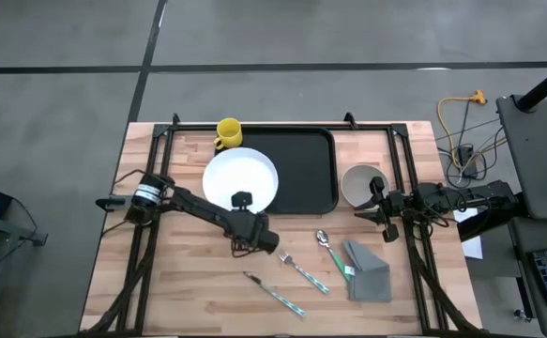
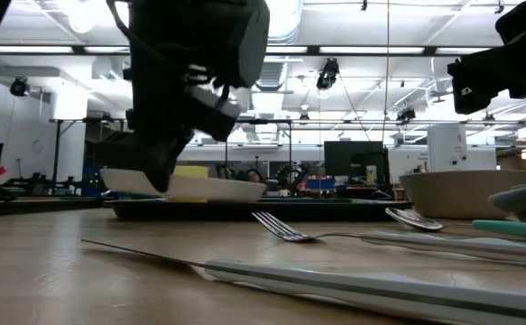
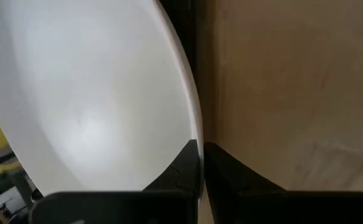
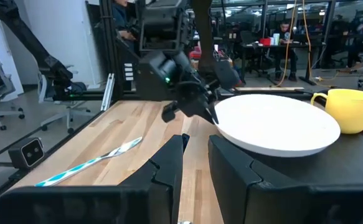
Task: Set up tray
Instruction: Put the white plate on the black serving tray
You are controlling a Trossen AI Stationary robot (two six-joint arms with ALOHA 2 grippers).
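Observation:
The black tray lies at the table's far middle. A round white plate sits half over the tray's left rim, partly above the wood. My left gripper is at the plate's near rim, shut on it; the right wrist view shows it too. My right gripper hovers near the table's right edge beside a beige bowl, its fingers a narrow gap apart, pointing left toward the plate and touching nothing. A yellow mug stands in the tray's far left corner. My left gripper pinches the plate's near rim between its two fingers, one on the plate's inner face and one on the outside. The fingers come from the near side, slanting down. The held rim is raised off the wood, and the plate's far part is over the tray.
A fork, a spoon and a knife lie on the wood near the table's near edge. A folded grey napkin lies to their right. Bare wood shows at the near left.

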